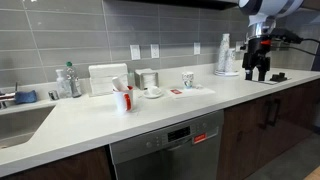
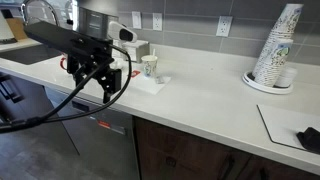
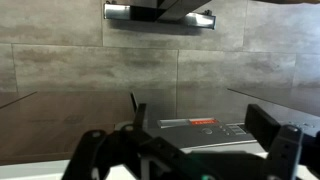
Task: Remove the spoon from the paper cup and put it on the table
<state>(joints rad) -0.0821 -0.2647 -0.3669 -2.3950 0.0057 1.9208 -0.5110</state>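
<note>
Task not started. Gripper (image 1: 257,73) is spread wide and empty, raised over the table (image 1: 120,125). The paper cup (image 1: 188,80) stands well apart at its 9 o'clock in an exterior view. Spoon too thin to resolve; judged to be in the cup. Left to do: reach, grasp, lift out, lay down. Cup stack (image 1: 225,55) at the gripper's 10 o'clock is well clear of the path. Mug (image 1: 152,90) and white cup (image 1: 123,98) lie beyond.

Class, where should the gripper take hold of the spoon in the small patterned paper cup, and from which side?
Probably take the handle end standing above the rim, coming straight down from above: the paper cup stands upright on the table, its wall hiding the rest. The spoon is too thin here to show its lean. The gripper is open.
</note>
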